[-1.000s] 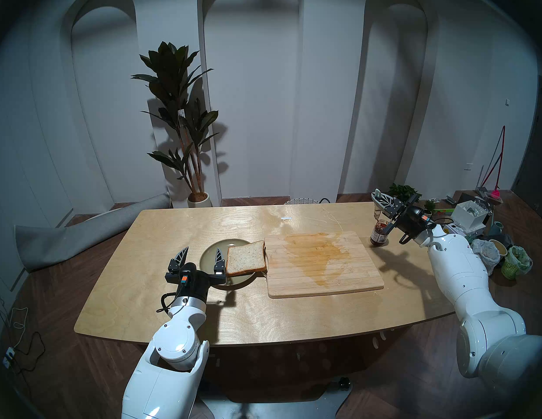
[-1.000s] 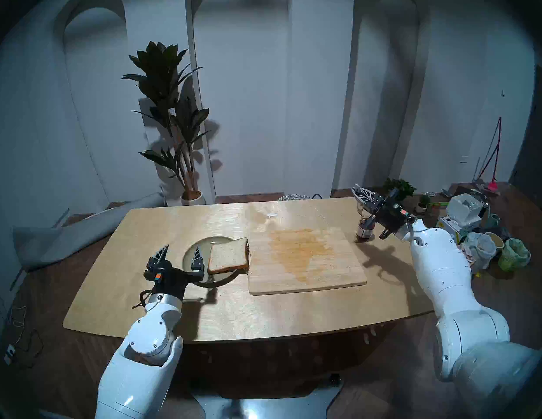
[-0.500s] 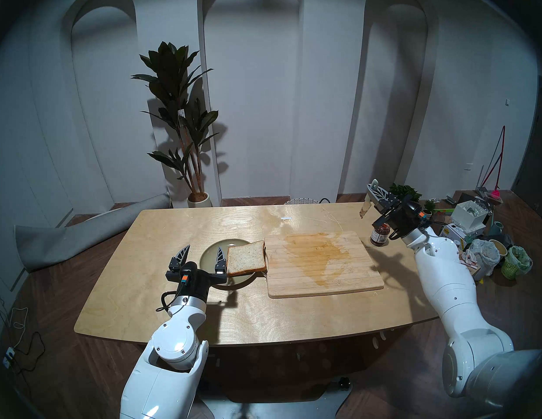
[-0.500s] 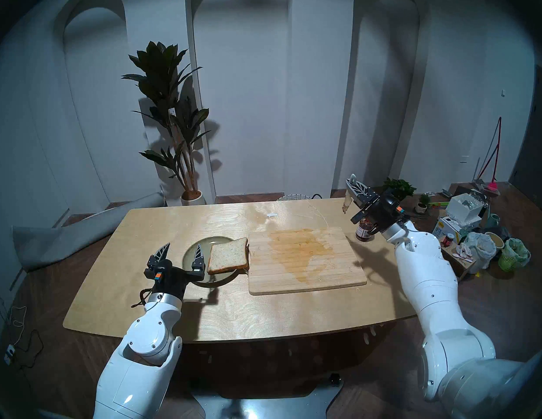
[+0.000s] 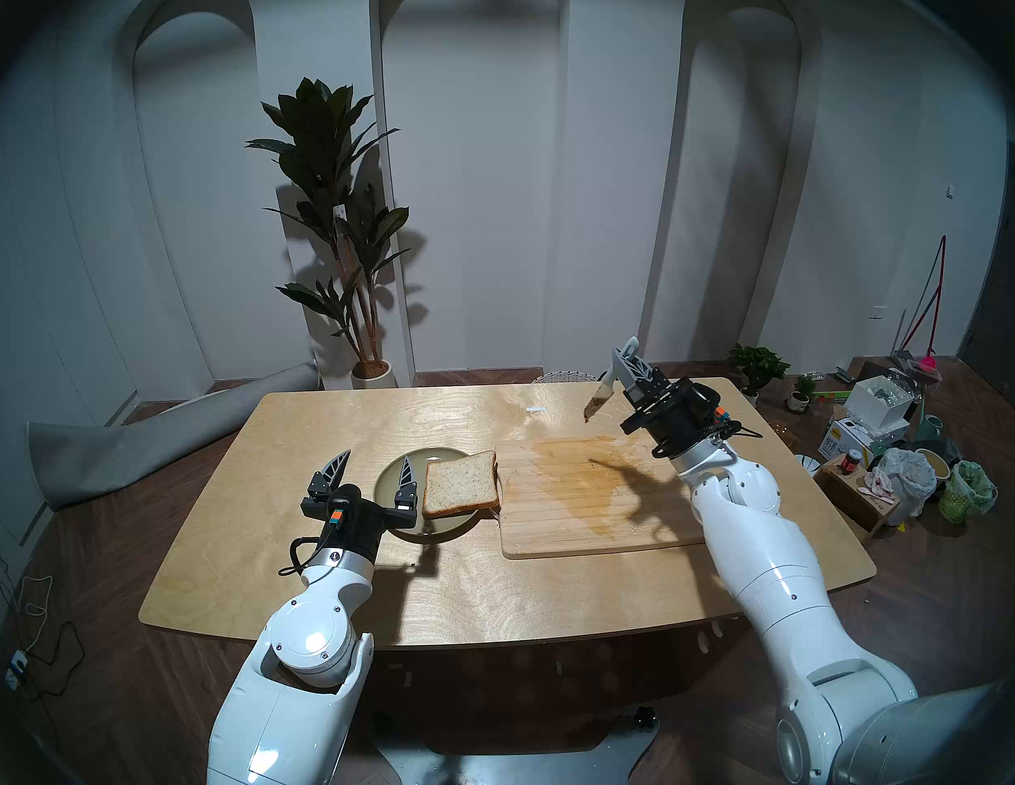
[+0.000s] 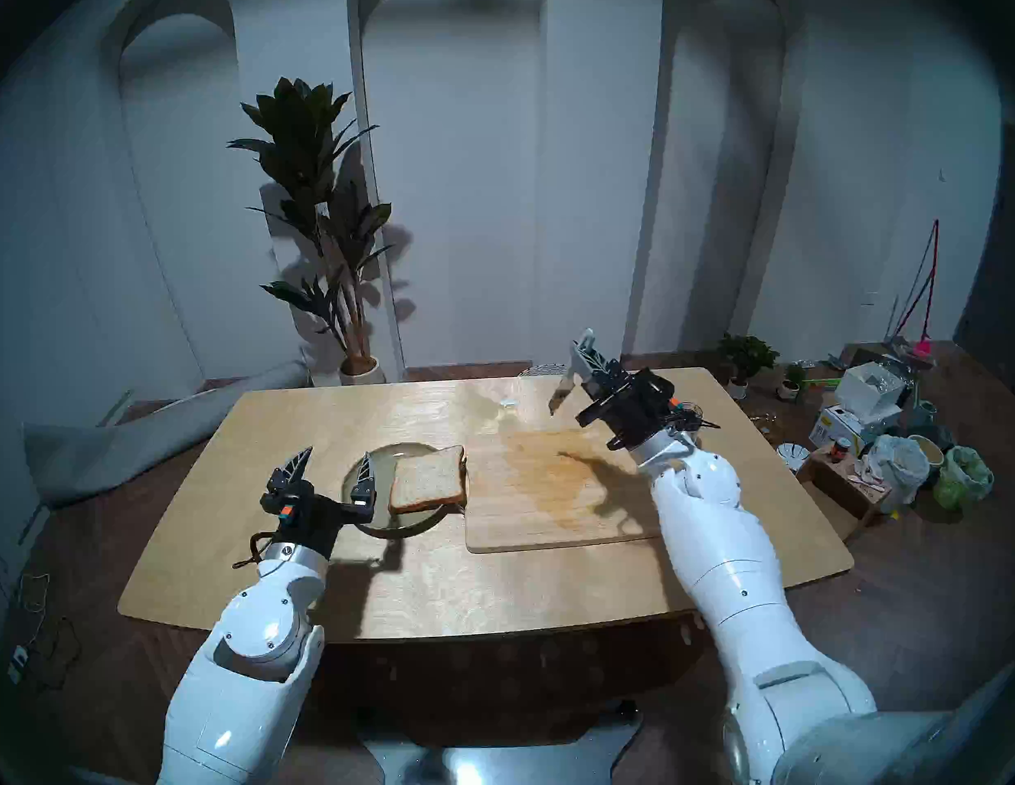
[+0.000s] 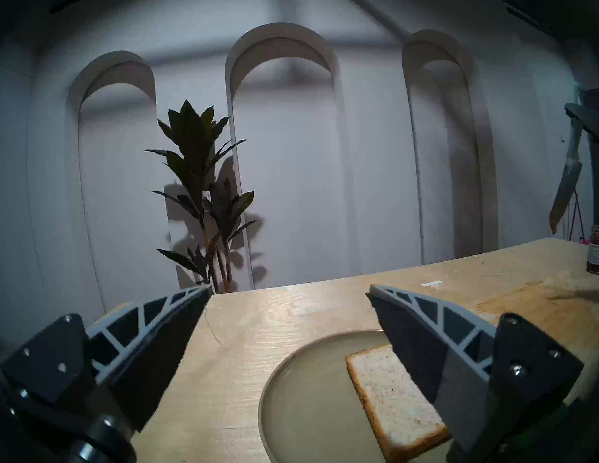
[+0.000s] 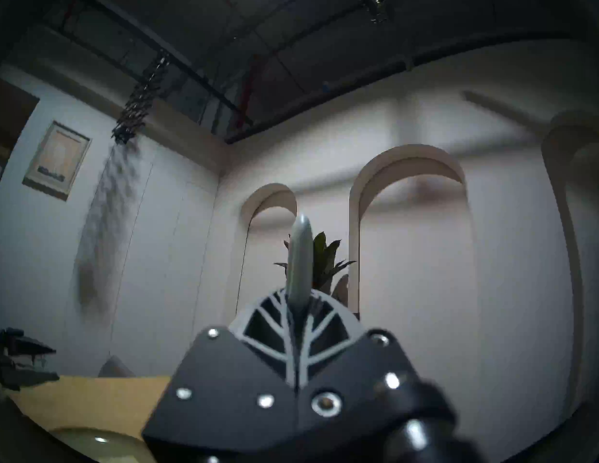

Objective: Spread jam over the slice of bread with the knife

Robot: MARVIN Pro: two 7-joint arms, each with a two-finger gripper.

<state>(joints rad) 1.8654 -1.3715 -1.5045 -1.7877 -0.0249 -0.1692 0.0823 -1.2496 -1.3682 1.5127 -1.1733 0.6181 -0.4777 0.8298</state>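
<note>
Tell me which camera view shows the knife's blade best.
The left wrist view: the small knife with dark pointed blade and pale blue-grey handle hangs side-on, its whole blade against the wall. Both head views show it small and smeared. The right wrist view shows only the handle.

A pale wall (image 5: 494, 200) with three arched niches fills the upper frame. A tall plant (image 5: 338, 229) in a white pot stands left of centre, casting a shadow on the wall. A wooden table (image 5: 448, 591) spans the middle, over a dark wood floor (image 5: 97, 625). A grey roll (image 5: 154, 438) lies at left; clutter (image 5: 902, 455) crowds the right edge. The light is dim.
</note>
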